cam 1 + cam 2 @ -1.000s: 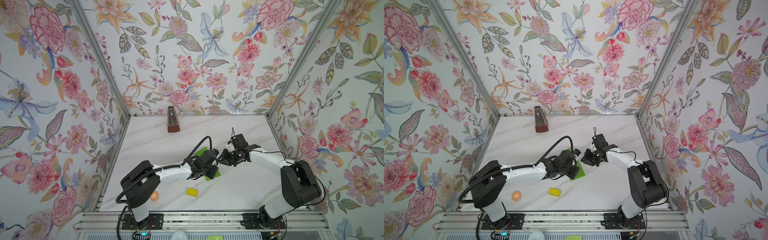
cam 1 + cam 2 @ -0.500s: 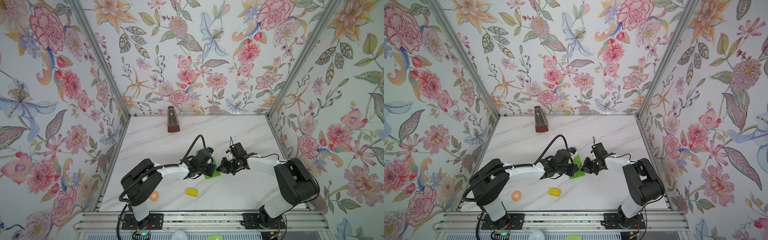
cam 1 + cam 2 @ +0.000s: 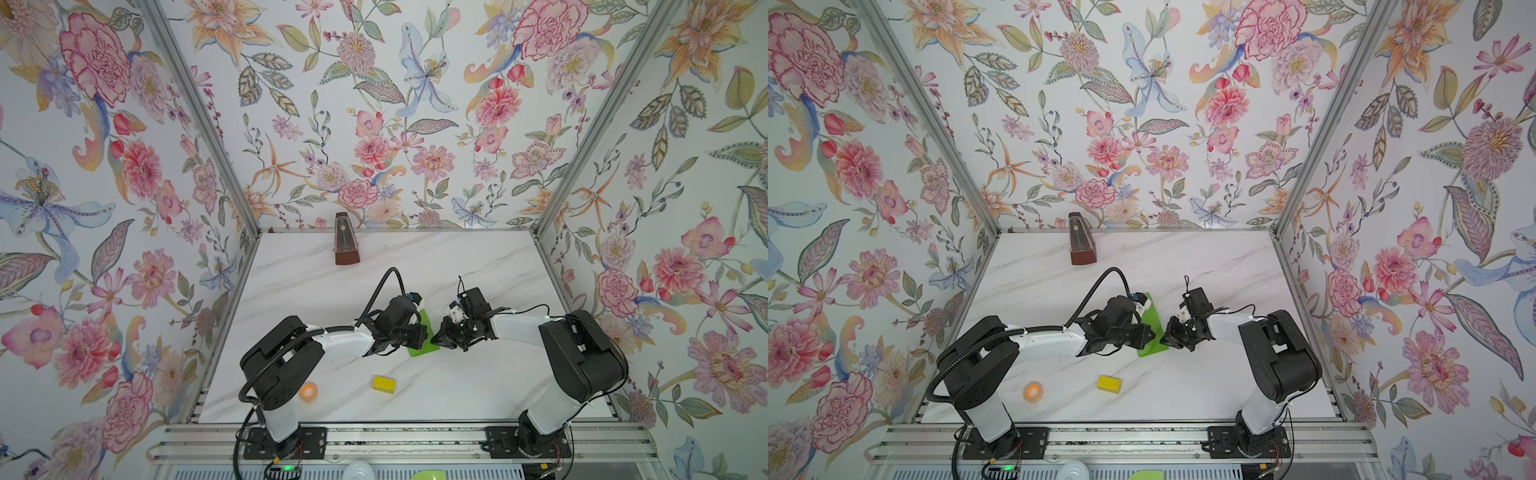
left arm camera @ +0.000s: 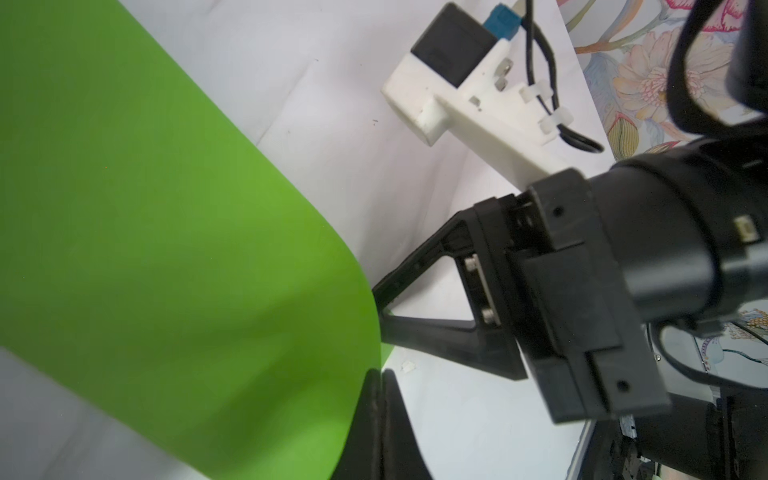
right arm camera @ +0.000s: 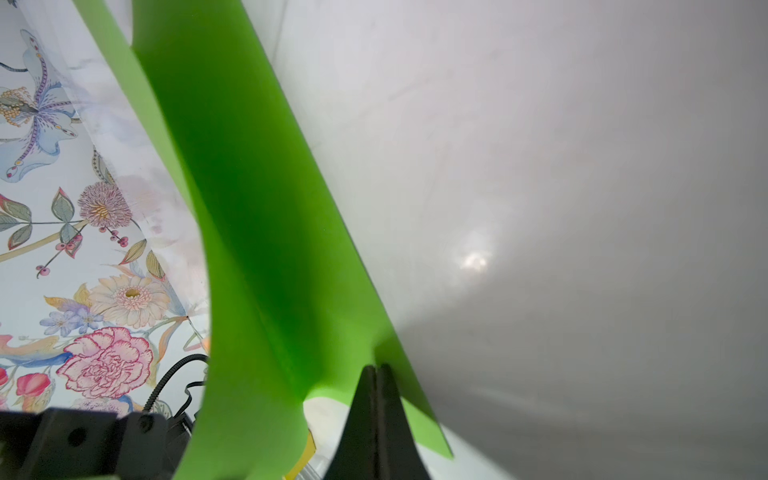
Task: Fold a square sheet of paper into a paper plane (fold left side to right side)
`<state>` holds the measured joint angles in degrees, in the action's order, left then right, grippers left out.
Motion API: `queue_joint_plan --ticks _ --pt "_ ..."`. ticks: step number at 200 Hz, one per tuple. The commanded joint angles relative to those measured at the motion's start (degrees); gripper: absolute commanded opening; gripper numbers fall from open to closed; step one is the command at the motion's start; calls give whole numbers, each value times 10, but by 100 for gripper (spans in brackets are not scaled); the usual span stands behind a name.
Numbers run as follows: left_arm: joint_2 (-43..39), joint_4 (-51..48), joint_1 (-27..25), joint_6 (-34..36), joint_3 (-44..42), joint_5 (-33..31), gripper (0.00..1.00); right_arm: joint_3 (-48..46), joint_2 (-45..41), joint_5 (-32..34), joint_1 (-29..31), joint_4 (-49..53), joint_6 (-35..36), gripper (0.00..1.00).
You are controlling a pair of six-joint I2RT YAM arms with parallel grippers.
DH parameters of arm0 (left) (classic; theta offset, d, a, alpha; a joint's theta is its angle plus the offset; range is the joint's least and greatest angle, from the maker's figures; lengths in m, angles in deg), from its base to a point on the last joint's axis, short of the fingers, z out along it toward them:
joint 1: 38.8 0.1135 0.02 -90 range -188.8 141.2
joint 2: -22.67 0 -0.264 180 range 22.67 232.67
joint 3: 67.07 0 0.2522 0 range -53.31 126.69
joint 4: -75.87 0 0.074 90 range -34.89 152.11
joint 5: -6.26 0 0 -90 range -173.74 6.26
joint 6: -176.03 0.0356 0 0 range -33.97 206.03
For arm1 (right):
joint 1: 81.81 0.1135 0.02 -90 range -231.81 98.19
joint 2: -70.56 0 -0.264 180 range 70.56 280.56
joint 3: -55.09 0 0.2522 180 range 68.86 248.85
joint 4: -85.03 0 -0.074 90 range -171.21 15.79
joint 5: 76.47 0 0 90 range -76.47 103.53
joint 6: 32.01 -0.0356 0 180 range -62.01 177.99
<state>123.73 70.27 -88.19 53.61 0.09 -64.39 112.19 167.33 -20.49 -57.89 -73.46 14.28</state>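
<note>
Right gripper [image 5: 376, 370] just clamped onto square sheet of paper [image 5: 257, 249] beside left gripper [image 4: 380, 376], which pinches it too; you can likely press crease next.

Left claw [image 3: 419, 337] hides much paper [image 3: 424, 352] (top views).

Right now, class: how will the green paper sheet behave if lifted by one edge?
Probably floppy: the square sheet of paper bows in a soft curve. Likely very light, since its edge looks thin. It may slide easily on the smooth table.

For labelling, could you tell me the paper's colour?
Plain lime green paper, clearest in the left wrist view.
</note>
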Motion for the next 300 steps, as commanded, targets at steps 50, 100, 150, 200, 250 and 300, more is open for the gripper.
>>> queue_joint_plan --ticks 50,100,150,200,250,300 --pt "-7 -53 47 48 -5 13 2 -3 25 25 1 29 16 0" --pt "12 -83 67 81 10 18 2 3 23 25 1 35 20 0" --pt "29 -98 78 103 31 10 2 4 26 25 1 38 22 0" --pt "52 -109 85 113 53 19 2 7 26 25 0 43 25 0" --pt "65 -120 89 119 65 23 2 8 27 25 0 46 27 0" --pt "74 -123 94 120 64 24 2 15 26 26 -4 55 34 0"
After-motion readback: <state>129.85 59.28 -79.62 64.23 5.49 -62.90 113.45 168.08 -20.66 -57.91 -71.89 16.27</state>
